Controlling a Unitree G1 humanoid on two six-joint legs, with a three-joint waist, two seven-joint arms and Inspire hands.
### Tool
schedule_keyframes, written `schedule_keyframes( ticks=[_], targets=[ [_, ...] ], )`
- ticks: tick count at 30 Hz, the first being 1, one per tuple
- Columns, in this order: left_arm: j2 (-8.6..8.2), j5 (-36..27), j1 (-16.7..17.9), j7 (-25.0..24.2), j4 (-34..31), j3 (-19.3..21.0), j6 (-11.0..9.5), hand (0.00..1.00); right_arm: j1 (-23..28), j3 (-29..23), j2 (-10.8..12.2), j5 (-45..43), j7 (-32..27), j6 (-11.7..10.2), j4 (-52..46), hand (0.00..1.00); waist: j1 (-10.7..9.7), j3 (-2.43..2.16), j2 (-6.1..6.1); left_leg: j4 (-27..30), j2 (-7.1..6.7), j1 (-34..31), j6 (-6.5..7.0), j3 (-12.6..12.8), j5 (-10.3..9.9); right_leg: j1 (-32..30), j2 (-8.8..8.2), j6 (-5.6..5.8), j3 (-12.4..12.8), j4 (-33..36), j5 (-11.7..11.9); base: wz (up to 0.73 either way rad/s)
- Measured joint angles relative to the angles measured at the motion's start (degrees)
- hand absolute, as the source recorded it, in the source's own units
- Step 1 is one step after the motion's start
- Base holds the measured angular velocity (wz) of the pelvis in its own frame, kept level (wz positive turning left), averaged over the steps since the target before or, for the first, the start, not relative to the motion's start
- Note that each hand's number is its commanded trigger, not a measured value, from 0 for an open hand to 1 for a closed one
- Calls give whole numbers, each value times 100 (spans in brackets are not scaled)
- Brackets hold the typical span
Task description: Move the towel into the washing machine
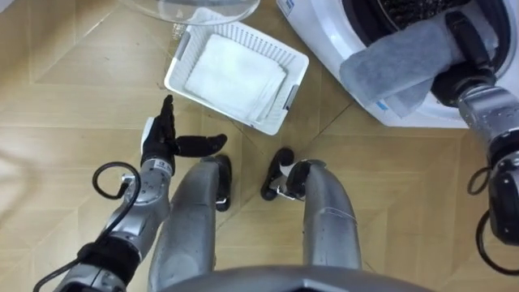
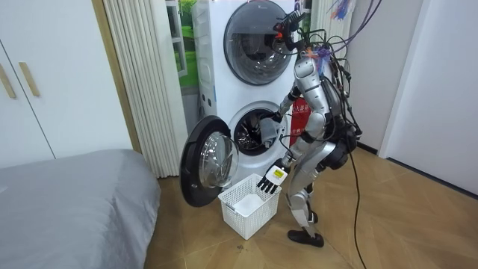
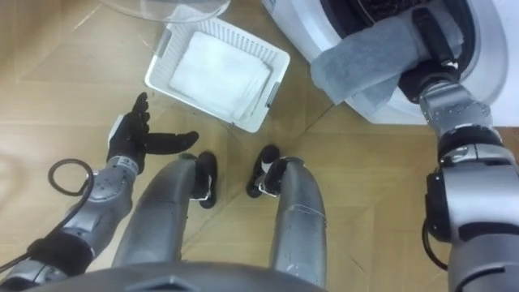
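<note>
The towel (image 1: 389, 65) is grey with a soft, slightly fuzzy surface. It lies as a thick folded band across the lower rim of the round opening of the washing machine (image 1: 320, 36), and one end hangs down over the white front. My right hand (image 1: 469, 36) is at the inner end of this band, just at the mouth of the drum. Its fingers are hidden behind the cloth, so I cannot tell if they pinch it or not.

The body of the machine is smooth and white, and its round glass door (image 2: 209, 161) stands open at my left side. On the floor near this door sits a rectangular white plastic basket (image 1: 247, 35) with lattice walls and a slot handle in the short side. Inside it lies a white folded cloth (image 1: 235, 73), flat and nearly square.

My left hand (image 1: 162, 142) hovers low over the wooden floor (image 1: 73, 73), near the basket but apart from it. Its fingers are straight, the thumb is stretched out sideways, and it holds nothing. The floor is of pale planks laid in a zigzag pattern. I stand close before the machine and lean forward.
</note>
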Motion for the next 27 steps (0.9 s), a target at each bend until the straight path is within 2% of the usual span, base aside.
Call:
schedule_keyframes(
  ticks=[2, 4, 9, 13, 15, 19, 22, 27],
  targets=[
    [0, 0, 34, 9, -92, 0, -1, 0, -13, -80, 0, 0, -81, 0, -1, 0, 0, 0, 0, 21, -8, -14, 17, 10, -10, -15, -24, 8, -2, 27, -7, 4],
    [-4, 110, 61, 59, -161, 2, -12, 0, -81, -210, 0, 4, -255, 1, -1, 0, -24, 0, -1, 71, -32, -45, 45, 22, -26, -60, -74, 20, 4, 111, -43, 5],
    [-65, 447, 137, 228, -161, -12, -16, 0, -302, -472, 0, 65, -810, 0, -3, 0, -32, -1, 2, 80, -33, -73, 55, 20, -33, -72, -78, 22, -16, 109, -44, 0],
    [-138, 445, 194, 227, -160, -7, -16, 0, -313, -807, 0, 314, -1157, -3, -4, 0, -4, 0, 9, 79, -36, -75, 58, 16, -34, -63, -71, 42, -25, 103, -56, 0],
    [-193, 448, 193, 212, -159, -7, -15, 0, -323, -1061, 0, 517, -1351, -71, -30, 0, 18, 1, 26, 78, -38, -76, 69, 17, -42, -63, -69, 48, -25, 104, -64, 0],
    [-250, 563, 175, 162, -160, 11, -15, 0, -410, -1235, 0, 800, -1655, -207, -57, 0, 28, 1, 78, 75, -75, -75, 73, 14, -44, -75, -91, 68, -16, 139, -87, 3],
    [-288, 613, 171, 131, -160, 15, -15, 0, -413, -1239, 0, 841, -1819, -390, -79, 0, 38, -3, 114, 77, -116, -74, 89, 15, -52, -81, -160, 79, -25, 193, -118, 9],
    [-302, 614, 173, 107, -160, 55, -15, 0, -444, -1240, 0, 877, -2004, -490, -106, 0, 42, -4, 154, 76, -121, -75, 97, 15, -51, -78, -166, 83, -33, 195, -120, 0]
  ],
)
